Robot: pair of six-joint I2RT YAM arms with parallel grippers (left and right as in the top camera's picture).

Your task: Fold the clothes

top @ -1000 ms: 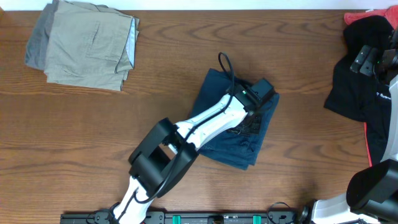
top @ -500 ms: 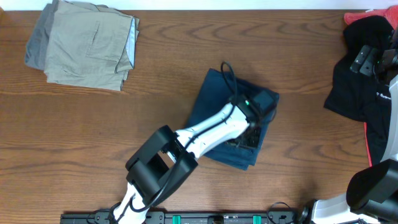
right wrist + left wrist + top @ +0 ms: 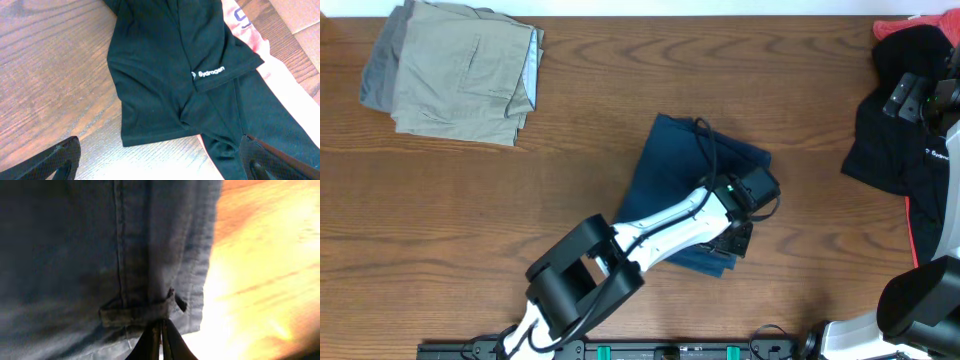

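The dark navy shorts (image 3: 670, 170) lie folded in the middle of the table. In the left wrist view their waistband edge with a belt loop (image 3: 132, 314) sits just ahead of my fingertips. My left gripper (image 3: 737, 238) is shut, its tips (image 3: 161, 342) pressed together low over the shorts' lower right edge; no fabric shows between them. My right gripper (image 3: 910, 96) is open and empty (image 3: 165, 165), hovering over a black garment at the far right, away from the shorts.
Folded khaki and grey shorts (image 3: 455, 70) lie at the back left. A black garment with a small white logo (image 3: 165, 65) lies at the right edge (image 3: 895, 150) on top of pink-red cloth (image 3: 245, 27). Bare wood lies between them.
My left gripper has slid across the shorts toward the front right, from their middle to their lower right edge. The shorts have stayed put. The right arm has not moved.
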